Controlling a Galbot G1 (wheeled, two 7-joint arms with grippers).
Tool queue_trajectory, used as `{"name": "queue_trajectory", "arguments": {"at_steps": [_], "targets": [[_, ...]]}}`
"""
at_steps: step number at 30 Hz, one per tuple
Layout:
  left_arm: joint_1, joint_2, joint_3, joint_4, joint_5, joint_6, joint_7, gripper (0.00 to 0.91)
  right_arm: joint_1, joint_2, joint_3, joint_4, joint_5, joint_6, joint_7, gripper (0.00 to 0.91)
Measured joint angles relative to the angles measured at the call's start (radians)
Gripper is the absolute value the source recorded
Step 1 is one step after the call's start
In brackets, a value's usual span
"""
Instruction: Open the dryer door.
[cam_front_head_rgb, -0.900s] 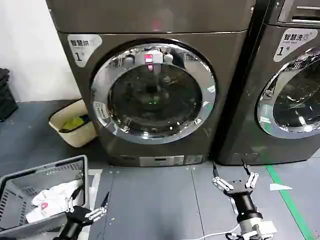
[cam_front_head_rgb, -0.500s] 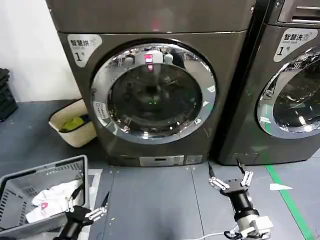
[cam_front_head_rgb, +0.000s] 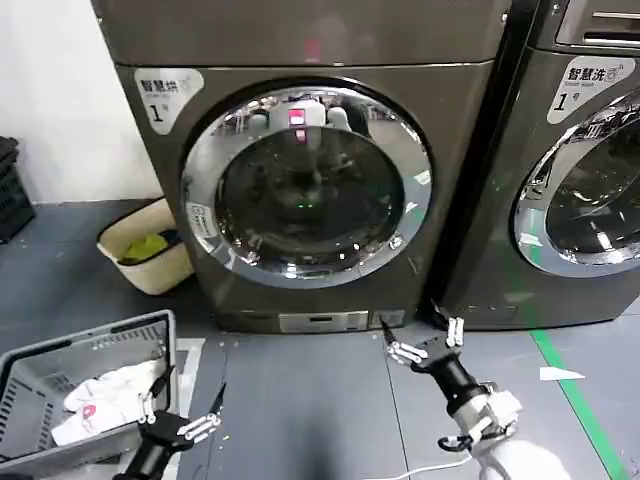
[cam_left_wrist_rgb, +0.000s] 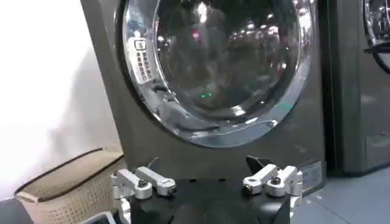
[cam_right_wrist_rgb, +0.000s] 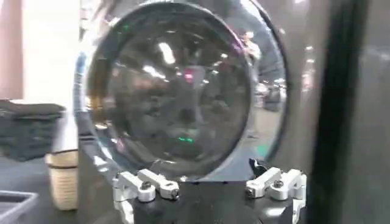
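Big dark grey-bronze dryer (cam_front_head_rgb: 300, 170) fills centre; its chrome-ringed dark glass dryer door (cam_front_head_rgb: 306, 183) sits shut, flush. Right gripper (cam_front_head_rgb: 420, 338) low by the base, jaws wide, angled up for the rim. Left gripper (cam_front_head_rgb: 185, 405) parked near the floor, jaws spread.

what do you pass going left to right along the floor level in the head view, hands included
Grey basket with white cloth → left hand, open → right hand, open, near the dryer base → green floor line. Farther back: tan bin → dryer door → second machine.
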Motion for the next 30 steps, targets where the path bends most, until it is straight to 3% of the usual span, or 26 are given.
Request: {"name": "queue_trajectory", "arguments": {"at_steps": [14, 30], "targets": [[0.004, -0.001, 0.001, -0.005, -0.002, 0.002, 0.000, 0.907, 0.226, -0.173, -0.190, -0.079, 0.167, 0.006, 0.010, 0.907], [0.011, -0.001, 0.000, -0.009, 0.000, 0.003, 0.001, 0.907, 0.530, -0.182, -0.432, -0.168, 0.301, -0.001, 0.028, 0.907]]}}
